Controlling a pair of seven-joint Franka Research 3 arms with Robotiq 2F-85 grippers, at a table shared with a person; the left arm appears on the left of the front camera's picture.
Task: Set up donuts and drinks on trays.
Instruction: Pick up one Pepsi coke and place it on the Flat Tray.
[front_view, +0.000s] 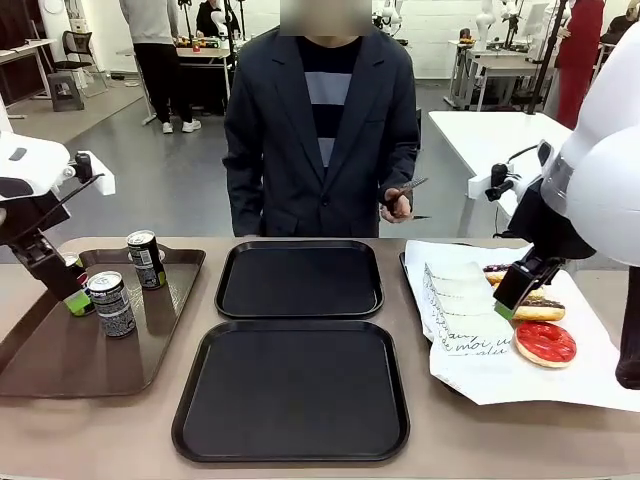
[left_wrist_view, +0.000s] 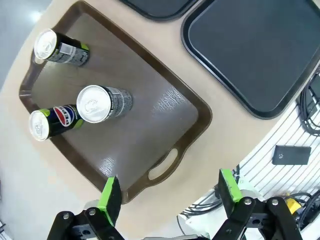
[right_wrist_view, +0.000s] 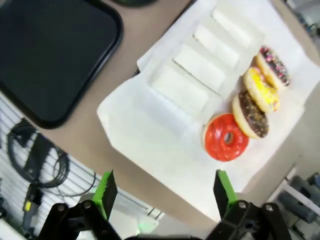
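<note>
Two black trays lie mid-table, one far (front_view: 299, 280) and one near (front_view: 292, 390). Three drinks cans stand on a brown tray (front_view: 40, 360): two grey cans (front_view: 146, 259) (front_view: 111, 303) and a Pepsi can (left_wrist_view: 52, 120). My left gripper (front_view: 75, 298) (left_wrist_view: 170, 192) hovers open above that tray's near end, holding nothing. At the right, several donuts lie in a row on white paper: red (right_wrist_view: 226, 137), chocolate (right_wrist_view: 250, 114), yellow (right_wrist_view: 261, 89) and sprinkled (right_wrist_view: 272, 65). White sleeves (right_wrist_view: 200, 65) lie beside them. My right gripper (front_view: 508, 300) (right_wrist_view: 162, 192) hangs open above the paper.
A person stands at the far side holding dark tongs (front_view: 402, 195). The white paper (front_view: 520, 385) spreads over the table's right end. Cables (left_wrist_view: 310, 100) and a small black box (left_wrist_view: 291, 155) lie below the table's near edge.
</note>
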